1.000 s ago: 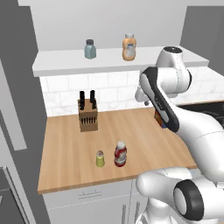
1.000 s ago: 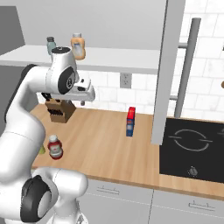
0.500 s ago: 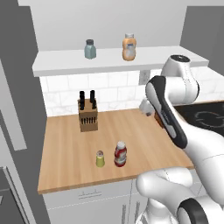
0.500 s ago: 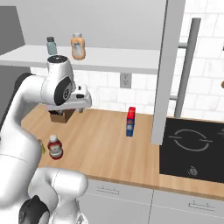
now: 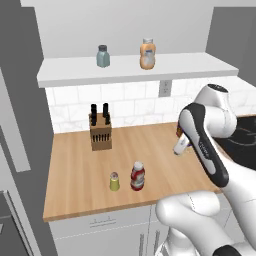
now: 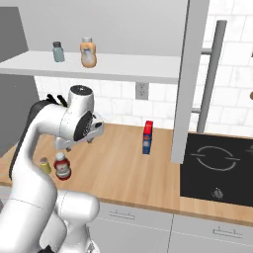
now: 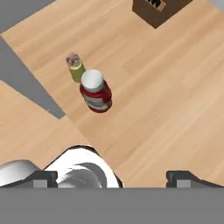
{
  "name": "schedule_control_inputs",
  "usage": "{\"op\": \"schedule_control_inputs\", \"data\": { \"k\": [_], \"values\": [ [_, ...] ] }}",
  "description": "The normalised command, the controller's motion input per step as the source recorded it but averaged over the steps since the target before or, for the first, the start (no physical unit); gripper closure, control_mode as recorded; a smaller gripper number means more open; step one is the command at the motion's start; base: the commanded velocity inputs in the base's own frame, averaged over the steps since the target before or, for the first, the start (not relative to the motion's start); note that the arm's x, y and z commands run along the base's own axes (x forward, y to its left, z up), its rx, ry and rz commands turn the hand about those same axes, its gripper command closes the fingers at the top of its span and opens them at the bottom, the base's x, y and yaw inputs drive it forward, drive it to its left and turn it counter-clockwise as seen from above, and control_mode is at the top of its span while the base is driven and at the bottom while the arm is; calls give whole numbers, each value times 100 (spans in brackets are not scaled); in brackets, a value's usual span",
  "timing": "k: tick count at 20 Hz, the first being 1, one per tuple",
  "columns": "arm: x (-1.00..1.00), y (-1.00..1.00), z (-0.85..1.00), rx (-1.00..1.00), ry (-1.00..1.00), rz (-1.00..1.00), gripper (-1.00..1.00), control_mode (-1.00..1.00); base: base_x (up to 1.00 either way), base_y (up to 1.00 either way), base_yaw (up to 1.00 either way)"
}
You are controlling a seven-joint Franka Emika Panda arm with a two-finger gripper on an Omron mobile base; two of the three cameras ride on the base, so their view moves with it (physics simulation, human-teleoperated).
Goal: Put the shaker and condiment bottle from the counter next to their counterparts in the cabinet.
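Note:
The yellow-green shaker [image 5: 114, 181] and the red condiment bottle [image 5: 137, 176] stand side by side near the front of the wooden counter [image 5: 75, 165]. Up on the white cabinet shelf [image 5: 175, 67] stand the counterparts, a blue-grey shaker [image 5: 102, 56] and a pale orange bottle [image 5: 147, 54]. My gripper [image 5: 179, 146] hangs over the counter to the right of the pair, well apart from them. In the hand view the fingertips [image 7: 43, 177] stand wide open with nothing between them, and the condiment bottle [image 7: 95, 92] and shaker [image 7: 75, 67] lie ahead on the wood.
A knife block [image 5: 100, 131] stands at the back of the counter below the shelf. A red and blue box [image 6: 147, 137] stands further right, next to a grey upright panel [image 6: 185, 84]. A black stovetop [image 6: 217, 168] lies beyond it.
The arm has swung down from shelf height to low over the counter, and the hand now points at the shaker and bottle. Nothing on the counter or shelf has moved.

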Motion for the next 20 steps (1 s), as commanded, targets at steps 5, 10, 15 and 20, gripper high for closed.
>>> {"op": "schedule_control_inputs", "data": {
  "k": [5, 10, 15, 20],
  "values": [
    [0, -22, -31, 20, -6, 57, -100, -100, 0, 0, 0],
    [8, 10, -32, 4, 0, 47, -100, -100, 0, 0, 0],
    [0, 10, -23, -2, -3, 24, -100, -100, 0, 0, 0],
    [0, 13, -1, 4, -7, 19, -100, -100, 0, 0, 0]
  ]
}}
